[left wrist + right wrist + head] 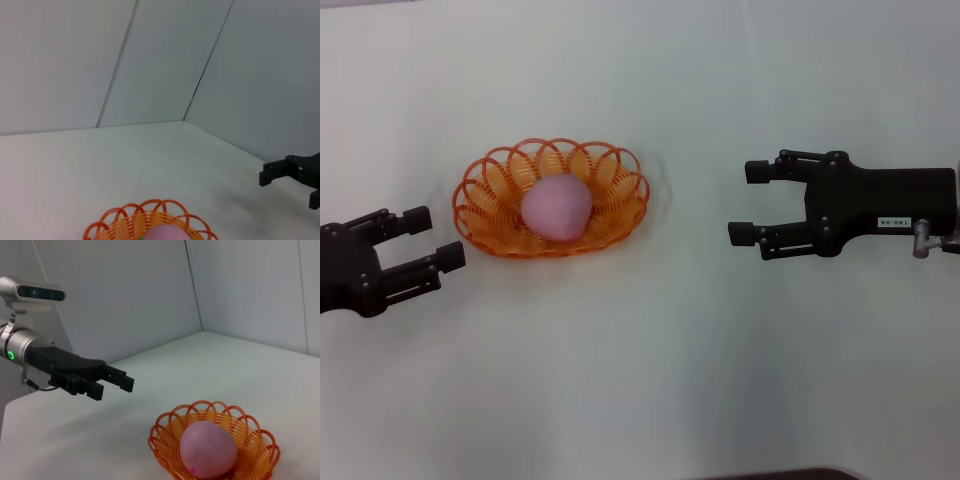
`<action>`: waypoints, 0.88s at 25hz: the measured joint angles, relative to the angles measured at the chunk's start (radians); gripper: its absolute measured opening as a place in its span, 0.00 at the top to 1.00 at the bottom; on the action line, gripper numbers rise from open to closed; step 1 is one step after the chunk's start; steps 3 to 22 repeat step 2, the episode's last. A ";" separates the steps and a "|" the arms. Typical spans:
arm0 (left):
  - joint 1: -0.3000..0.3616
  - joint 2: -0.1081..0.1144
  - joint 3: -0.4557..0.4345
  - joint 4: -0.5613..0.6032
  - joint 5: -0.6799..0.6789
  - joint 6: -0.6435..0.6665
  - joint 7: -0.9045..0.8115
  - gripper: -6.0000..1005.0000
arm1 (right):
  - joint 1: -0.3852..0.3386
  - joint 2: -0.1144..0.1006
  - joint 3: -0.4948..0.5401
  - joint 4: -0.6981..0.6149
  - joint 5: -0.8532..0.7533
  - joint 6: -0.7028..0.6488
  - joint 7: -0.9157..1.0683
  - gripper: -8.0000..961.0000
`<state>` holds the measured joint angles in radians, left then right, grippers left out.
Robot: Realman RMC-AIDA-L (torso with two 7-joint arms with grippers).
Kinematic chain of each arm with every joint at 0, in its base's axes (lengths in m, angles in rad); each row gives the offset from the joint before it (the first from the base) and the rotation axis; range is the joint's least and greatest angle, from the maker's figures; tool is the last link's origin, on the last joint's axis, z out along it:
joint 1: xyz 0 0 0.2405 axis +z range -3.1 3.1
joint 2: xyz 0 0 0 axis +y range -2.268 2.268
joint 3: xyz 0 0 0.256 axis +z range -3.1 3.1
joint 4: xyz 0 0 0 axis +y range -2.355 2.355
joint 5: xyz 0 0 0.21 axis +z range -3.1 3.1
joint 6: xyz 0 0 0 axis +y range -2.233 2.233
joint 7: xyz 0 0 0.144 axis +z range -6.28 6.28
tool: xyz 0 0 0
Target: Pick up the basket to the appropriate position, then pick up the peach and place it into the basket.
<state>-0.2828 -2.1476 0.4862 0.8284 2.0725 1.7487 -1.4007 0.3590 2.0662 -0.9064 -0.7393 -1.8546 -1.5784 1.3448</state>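
The orange basket sits on the white table left of centre, with the pink peach lying inside it. My left gripper is open and empty, just left of the basket and apart from it. My right gripper is open and empty, well to the right of the basket. The right wrist view shows the basket holding the peach, with the left gripper beyond. The left wrist view shows the basket's rim, the peach's top, and the right gripper farther off.
The white table spreads all round the basket. Pale wall panels stand behind the table's far edge. A dark strip shows at the table's near edge.
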 joint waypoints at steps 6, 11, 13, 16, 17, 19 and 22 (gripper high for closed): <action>-0.001 0.000 0.000 0.000 0.000 0.000 -0.002 0.27 | 0.000 0.000 -0.001 0.000 0.000 0.000 0.000 0.04; -0.001 0.000 0.000 0.000 0.000 0.000 -0.002 0.27 | 0.000 0.000 -0.001 0.000 0.000 0.000 0.000 0.04; -0.001 0.000 0.000 0.000 0.000 0.000 -0.002 0.27 | 0.000 0.000 -0.001 0.000 0.000 0.000 0.000 0.04; -0.001 0.000 0.000 0.000 0.000 0.000 -0.002 0.27 | 0.000 0.000 -0.001 0.000 0.000 0.000 0.000 0.04; -0.001 0.000 0.000 0.000 0.000 0.000 -0.002 0.27 | 0.000 0.000 -0.001 0.000 0.000 0.000 0.000 0.04; -0.001 0.000 0.000 0.000 0.000 0.000 -0.002 0.27 | 0.000 0.000 -0.001 0.000 0.000 0.000 0.000 0.04; -0.001 0.000 0.000 0.000 0.000 0.000 -0.002 0.27 | 0.000 0.000 -0.001 0.000 0.000 0.000 0.000 0.04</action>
